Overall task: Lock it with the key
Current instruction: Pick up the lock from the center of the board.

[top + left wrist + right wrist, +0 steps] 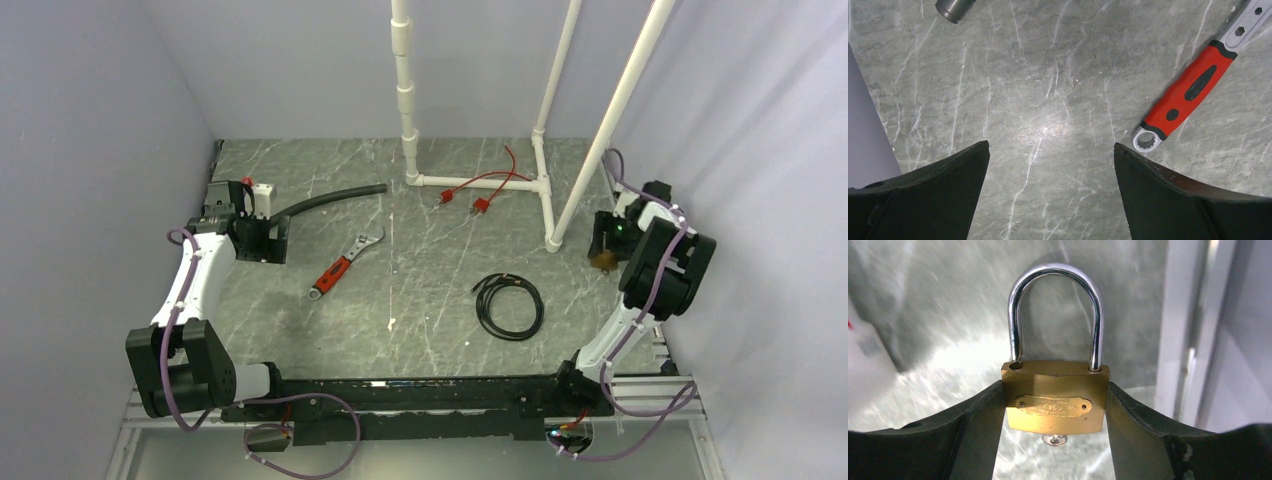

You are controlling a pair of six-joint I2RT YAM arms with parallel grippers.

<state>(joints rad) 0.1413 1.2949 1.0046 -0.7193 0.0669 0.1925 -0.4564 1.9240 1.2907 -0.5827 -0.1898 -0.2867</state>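
My right gripper [1054, 385] is shut on a brass padlock [1054, 412], its fingers pressing the body's two sides. The steel shackle [1095, 315] points away from the wrist; its left leg sits at the mouth of its hole, and I cannot tell if it is latched. A small silver piece [1054, 440], seemingly the key, sticks out under the lock's bottom. In the top view this gripper [603, 250] holds the padlock [603, 263] at the far right by the wall. My left gripper [1050, 147] is open and empty above bare table at the left [262, 240].
A red-handled wrench [345, 264] lies right of the left gripper, also in the left wrist view [1193, 90]. A black hose [330, 198], a black cable coil [508, 305], red wires [480, 190] and a white pipe frame [545, 180] are on the table. Walls close both sides.
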